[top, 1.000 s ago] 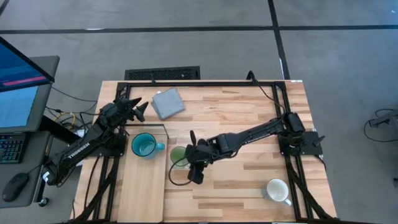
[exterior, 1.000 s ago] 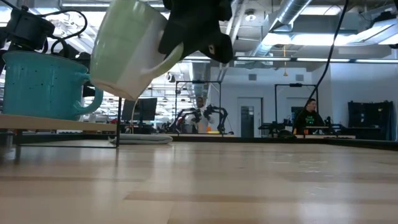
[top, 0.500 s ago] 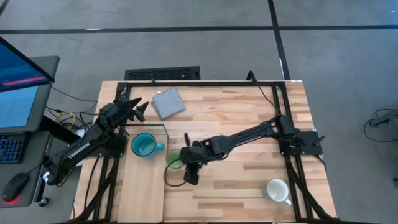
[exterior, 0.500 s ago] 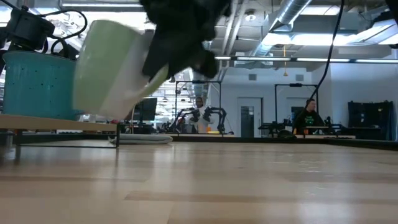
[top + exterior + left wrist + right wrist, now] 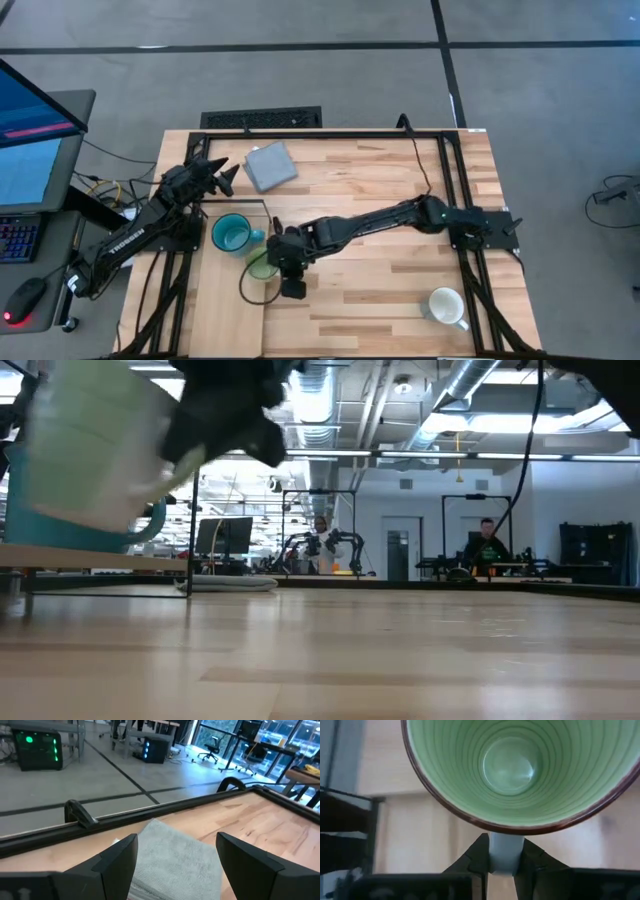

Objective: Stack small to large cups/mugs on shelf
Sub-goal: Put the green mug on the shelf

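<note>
The teal-blue mug (image 5: 232,235) stands upright by its base on the pale shelf (image 5: 228,305) and shows in the low view (image 5: 40,532) behind the green mug. My right gripper (image 5: 284,262) is shut on the light green mug (image 5: 262,266), which hangs over the shelf's right edge, just near-right of the teal mug. The white mug (image 5: 446,307) stands on the table near its near right corner. My left gripper (image 5: 222,176) waits open at the far left, just left of the grey pad (image 5: 270,165). My right gripper (image 5: 504,862) pinches the green mug's handle (image 5: 504,851) between its two fingers, just below the rim. The fingers come slanting from above and the table's right. The mug (image 5: 90,450) is lifted clear and tilted, and the wrist view looks into its open mouth (image 5: 520,770).
The shelf stands raised on a thin dark frame (image 5: 190,575) at the table's left. A black frame (image 5: 330,133) runs along the table's far edge. Bare planks (image 5: 380,290) lie between the shelf and the white mug. A person (image 5: 487,545) sits in the room beyond.
My right gripper has carried the green mug toward the table's left, from beside the shelf to over its right edge, next to the teal mug. The mug has stayed lifted and tilted in the hold throughout.
</note>
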`<action>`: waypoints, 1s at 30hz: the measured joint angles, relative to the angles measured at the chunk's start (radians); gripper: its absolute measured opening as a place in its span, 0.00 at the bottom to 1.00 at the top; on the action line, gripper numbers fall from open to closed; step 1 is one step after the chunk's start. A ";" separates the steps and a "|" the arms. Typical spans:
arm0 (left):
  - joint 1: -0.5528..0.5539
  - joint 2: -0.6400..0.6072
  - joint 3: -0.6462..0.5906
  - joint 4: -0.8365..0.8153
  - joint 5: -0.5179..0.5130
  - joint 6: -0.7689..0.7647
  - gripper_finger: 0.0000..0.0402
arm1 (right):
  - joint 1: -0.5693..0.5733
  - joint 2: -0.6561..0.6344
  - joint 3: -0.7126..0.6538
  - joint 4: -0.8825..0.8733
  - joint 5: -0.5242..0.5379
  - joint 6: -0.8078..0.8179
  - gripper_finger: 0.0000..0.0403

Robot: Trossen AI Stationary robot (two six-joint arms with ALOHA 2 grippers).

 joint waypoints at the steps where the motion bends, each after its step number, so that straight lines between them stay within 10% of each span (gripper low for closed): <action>1: 0.000 0.002 0.000 0.000 0.000 0.006 0.65 | 0.000 0.021 0.034 -0.003 -0.007 -0.011 0.18; 30: -0.001 0.009 0.000 0.007 -0.001 0.009 0.65 | 0.008 0.098 0.113 0.032 -0.058 0.007 0.18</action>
